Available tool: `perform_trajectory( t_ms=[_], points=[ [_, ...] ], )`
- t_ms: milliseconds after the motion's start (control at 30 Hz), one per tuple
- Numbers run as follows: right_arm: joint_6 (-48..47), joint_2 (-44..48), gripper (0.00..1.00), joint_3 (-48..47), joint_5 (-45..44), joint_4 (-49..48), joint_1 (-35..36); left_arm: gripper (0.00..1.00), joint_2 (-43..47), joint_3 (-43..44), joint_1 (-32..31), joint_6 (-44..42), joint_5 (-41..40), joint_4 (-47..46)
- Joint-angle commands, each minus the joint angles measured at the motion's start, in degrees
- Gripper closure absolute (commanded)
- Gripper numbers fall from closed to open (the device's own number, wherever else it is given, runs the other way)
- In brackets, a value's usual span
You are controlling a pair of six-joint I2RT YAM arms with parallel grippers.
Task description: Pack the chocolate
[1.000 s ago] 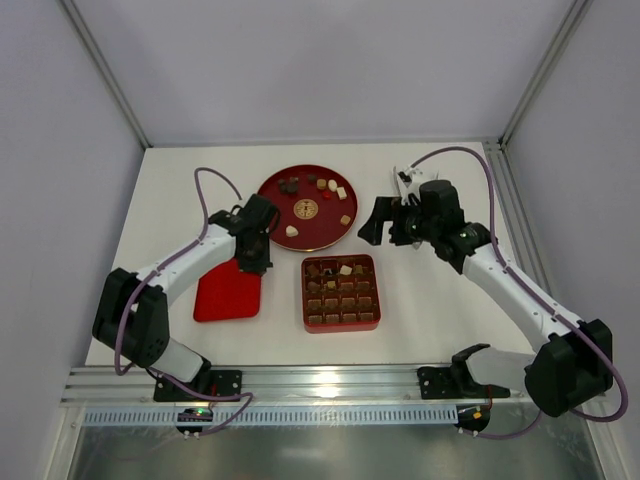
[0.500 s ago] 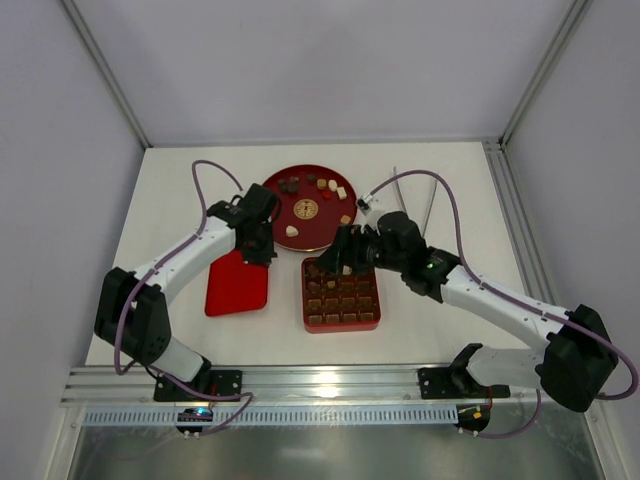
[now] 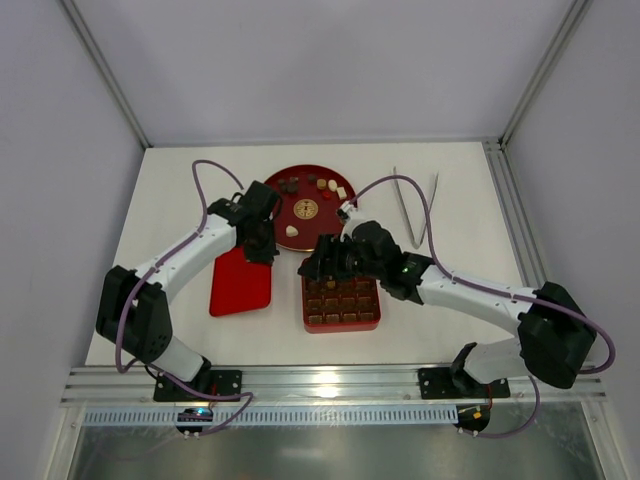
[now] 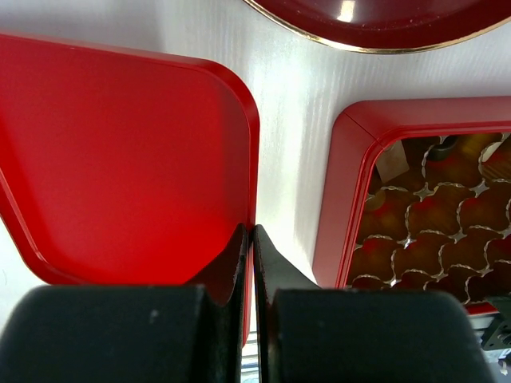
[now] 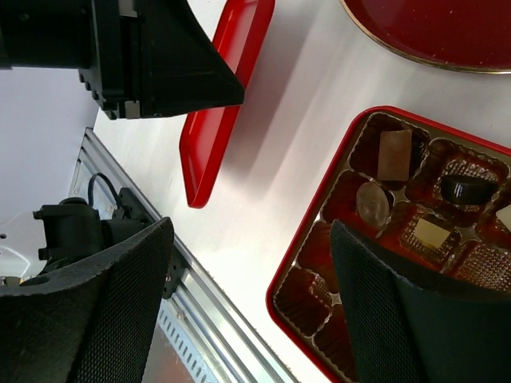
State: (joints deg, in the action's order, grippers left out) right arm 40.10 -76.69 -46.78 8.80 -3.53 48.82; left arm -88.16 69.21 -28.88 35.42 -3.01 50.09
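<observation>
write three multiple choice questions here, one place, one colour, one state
1. The flat square lid left of the square red box is: A) white B) red C) green
2. The thin metal tweezers lie: A) on the white table right of the round red plate B) in the box C) on the lid
3. The right gripper is: A) shut tight B) shut on the tweezers C) open, fingers apart
Answers: B, red in the top view; A, bare table beside the plate; C, right wrist view shows a wide gap.
</observation>
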Motion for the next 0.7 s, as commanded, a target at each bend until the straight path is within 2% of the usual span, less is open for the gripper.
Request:
perform_trajectory(
  t_ms=[0,367,667],
  points=[
    [0.6,-1.6,0.21,-2.6,-2.4,-3.8,1.8,1.00,-0.3,2.6,0.1,0.2,1.2,0.3],
    [4.5,-12.1,0.32,-5.8,-3.0,-13.0,5.8,1.00,0.5,3.2,0.1,0.9,2.8,0.2],
    [6.4,-18.6,0.37,-8.1,-4.5,-18.4,7.5,1.00,0.9,3.8,0.1,2.0,7.0,-0.6]
  ],
)
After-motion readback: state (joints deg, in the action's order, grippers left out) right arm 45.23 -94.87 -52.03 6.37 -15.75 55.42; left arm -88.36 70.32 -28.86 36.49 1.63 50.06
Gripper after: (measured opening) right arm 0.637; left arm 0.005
